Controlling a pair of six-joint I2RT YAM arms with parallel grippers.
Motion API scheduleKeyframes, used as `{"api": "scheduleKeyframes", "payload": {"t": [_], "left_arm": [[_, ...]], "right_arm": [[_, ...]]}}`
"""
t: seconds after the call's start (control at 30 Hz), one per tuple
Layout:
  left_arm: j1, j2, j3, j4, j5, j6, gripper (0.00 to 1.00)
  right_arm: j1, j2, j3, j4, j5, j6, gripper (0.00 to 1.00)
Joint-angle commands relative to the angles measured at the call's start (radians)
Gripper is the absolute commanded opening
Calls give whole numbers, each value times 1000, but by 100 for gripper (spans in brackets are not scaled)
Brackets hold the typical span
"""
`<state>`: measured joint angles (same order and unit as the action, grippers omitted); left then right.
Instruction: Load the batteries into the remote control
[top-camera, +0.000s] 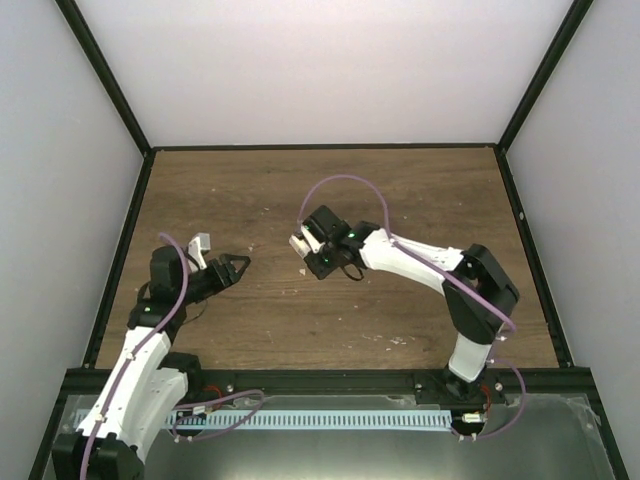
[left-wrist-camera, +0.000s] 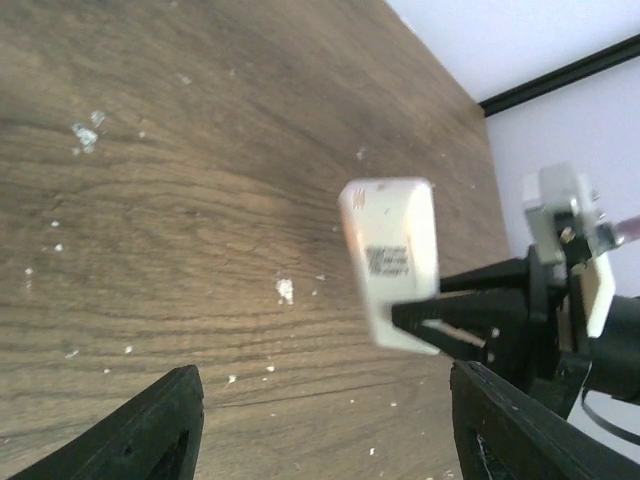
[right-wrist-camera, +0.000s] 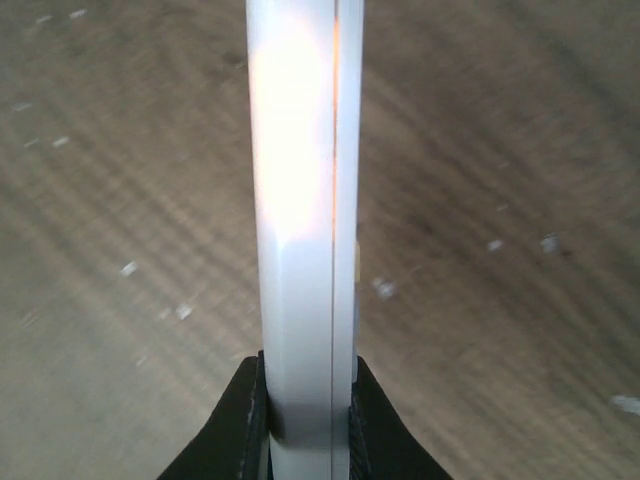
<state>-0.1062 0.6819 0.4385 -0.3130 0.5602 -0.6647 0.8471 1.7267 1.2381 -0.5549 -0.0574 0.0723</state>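
Observation:
The white remote control (top-camera: 300, 245) is held off the wooden table in my right gripper (top-camera: 312, 254), which is shut on it. In the right wrist view the remote (right-wrist-camera: 300, 200) stands edge-on between the black fingers (right-wrist-camera: 240, 420). In the left wrist view the remote (left-wrist-camera: 390, 260) shows a small dark label, with the right gripper's fingers (left-wrist-camera: 470, 325) clamped on its lower end. My left gripper (top-camera: 237, 267) is open and empty, pointing at the remote from the left, a short gap away; its fingers (left-wrist-camera: 160, 430) frame the bottom of its view. No blue batteries show in any view.
The brown wooden table (top-camera: 400, 200) carries small white specks (left-wrist-camera: 285, 290). Black frame rails (top-camera: 120, 240) and pale walls bound it on the left, right and far side. A purple cable (top-camera: 345, 180) loops above the right wrist.

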Motion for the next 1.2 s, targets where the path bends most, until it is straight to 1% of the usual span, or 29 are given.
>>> {"api": "scheduleKeyframes", "payload": {"t": [0.0,0.27,0.47,0.5,0.53,0.57,0.63,0.67,0.77,0.9,0.97,1.0,1.03,1.1,1.17], "left_arm": [[3,24,18,-46,-31,23,69],[4,14,16,-63,-50,28,69],[4,16,10,-59,-48,26,69],[4,16,9,-57,-46,25,69],[4,18,8,-55,-43,25,69],[4,19,8,-54,-41,25,69],[4,21,5,-53,-39,25,69],[4,22,5,-50,-40,25,69],[4,24,0,-42,-33,21,69],[5,26,-4,-34,-18,17,69],[5,25,-3,-34,-15,18,69],[5,24,-2,-33,-16,19,69],[5,22,0,-35,-14,22,69],[5,20,8,-35,-9,31,69],[5,18,14,-25,8,38,69]], "right_arm": [[51,86,102,-92,322,59,1],[171,265,193,-183,609,78,1],[216,304,192,-180,670,80,1],[220,309,191,-180,674,80,7],[225,313,189,-180,674,83,16],[230,316,185,-179,676,82,28],[245,314,178,-170,671,84,46],[252,309,172,-159,660,79,51],[270,284,153,-123,617,62,64],[284,215,125,-78,539,40,77],[286,158,96,-49,477,34,89],[286,128,75,-30,454,34,97],[285,93,49,-9,437,34,100],[277,30,-3,33,409,44,100],[239,-21,-54,77,357,74,100]]}}
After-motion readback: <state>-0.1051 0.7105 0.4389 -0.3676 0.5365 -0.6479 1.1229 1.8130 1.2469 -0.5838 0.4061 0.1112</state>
